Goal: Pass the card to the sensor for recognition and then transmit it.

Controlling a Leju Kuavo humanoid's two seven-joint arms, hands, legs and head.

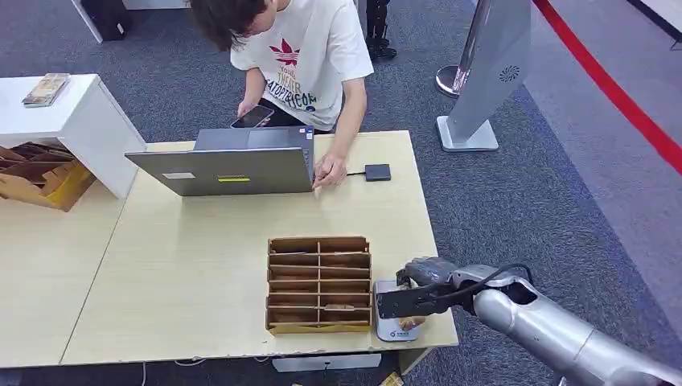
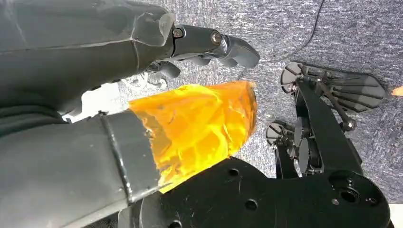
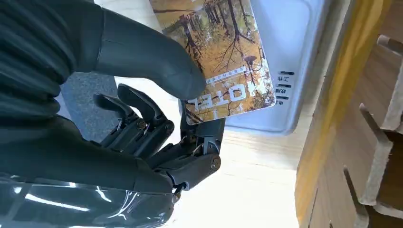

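The card (image 3: 223,57) is being pinched by the right robot hand (image 3: 166,118) over the sensor (image 3: 290,61) — presumably for reading — beside the divided box (image 1: 319,283).

"HOTEL" on the forest-print card (image 3: 223,57); small unreadable characters on the white sensor (image 3: 290,61).

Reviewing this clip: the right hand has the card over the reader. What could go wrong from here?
1. The right hand pinches the card near one end only, so it may slip or twist over the white sensor.
2. The sensor sits close beside the cardboard organizer; the card or hand might catch its wall.
3. The sensor lies near the table edge, so a push could shift it off.
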